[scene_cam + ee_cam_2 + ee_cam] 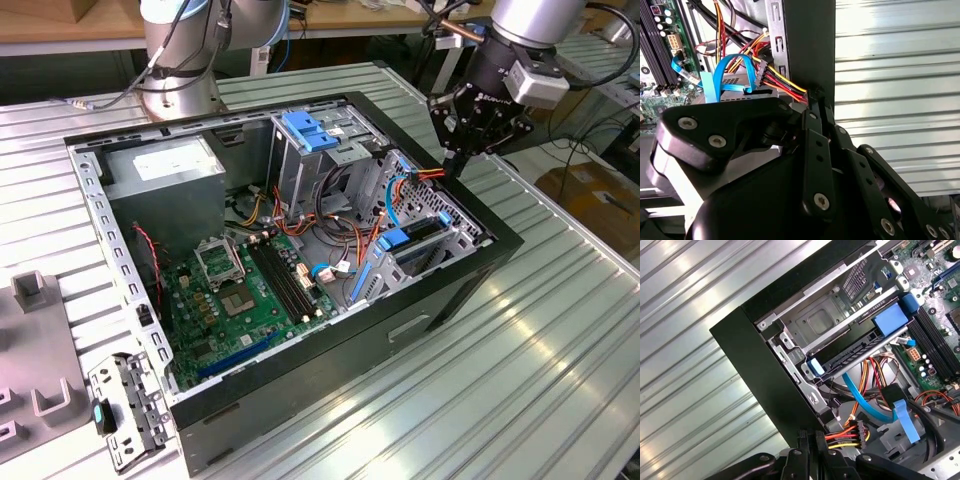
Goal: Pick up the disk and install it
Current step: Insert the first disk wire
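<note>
— Where's the gripper?

— The gripper (453,168) hangs over the rim of the computer case (300,405), on the exterior view's right. Its tips point down by the corner of the drive cage (455,245).

— Wide or narrow?

— Narrow. In the first wrist view the fingers (803,446) sit almost together with barely a gap.

— Holding anything?

— The red, yellow and black wire bundle (837,436) runs right up to the tips. Its black connector (860,430) sits just beside them. The fingers are closed on the bundle. The second wrist view has the same wires (785,87) ending at the fingertips.

— And the disk?

— The disk (425,232) stands on edge inside the drive cage with blue rails along its side. It is near the gripper but not in it. In the first wrist view it is the dark slab (850,351) between two blue tabs.

— Anything else?

— A blue cable (865,397) loops near the connector. The motherboard (240,290) covers part of the case floor. The case stands on a ribbed metal table (530,380).
</note>
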`<state>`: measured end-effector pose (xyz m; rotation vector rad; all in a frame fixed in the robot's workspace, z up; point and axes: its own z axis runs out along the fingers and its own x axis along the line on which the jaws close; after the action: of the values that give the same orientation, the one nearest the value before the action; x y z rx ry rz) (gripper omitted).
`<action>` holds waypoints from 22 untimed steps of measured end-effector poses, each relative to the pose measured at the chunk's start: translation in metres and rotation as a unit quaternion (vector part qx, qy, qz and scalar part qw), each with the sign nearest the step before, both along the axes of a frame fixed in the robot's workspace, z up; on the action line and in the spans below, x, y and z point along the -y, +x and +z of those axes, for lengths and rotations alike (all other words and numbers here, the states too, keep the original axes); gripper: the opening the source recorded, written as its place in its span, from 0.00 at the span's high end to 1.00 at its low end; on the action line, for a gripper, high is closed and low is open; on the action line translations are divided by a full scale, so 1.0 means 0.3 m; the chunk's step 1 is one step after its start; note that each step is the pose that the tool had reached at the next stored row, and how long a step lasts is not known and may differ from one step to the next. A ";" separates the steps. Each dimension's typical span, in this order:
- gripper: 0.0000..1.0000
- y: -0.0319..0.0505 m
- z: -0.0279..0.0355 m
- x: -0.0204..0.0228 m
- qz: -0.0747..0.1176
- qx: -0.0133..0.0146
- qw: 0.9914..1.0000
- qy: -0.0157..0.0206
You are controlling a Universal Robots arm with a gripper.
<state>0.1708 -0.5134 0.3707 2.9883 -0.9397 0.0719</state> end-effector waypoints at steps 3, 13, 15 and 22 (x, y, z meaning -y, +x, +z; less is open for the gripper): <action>0.84 0.000 0.002 0.000 0.000 0.000 1.000 0.000; 0.84 -0.023 0.002 0.000 0.001 0.000 1.000 0.000; 0.84 -0.034 0.002 0.000 0.001 0.000 1.000 0.000; 0.84 -0.044 0.002 0.000 -0.025 0.000 1.000 0.000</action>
<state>0.1575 -0.5133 0.3714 2.9621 -1.0145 0.0717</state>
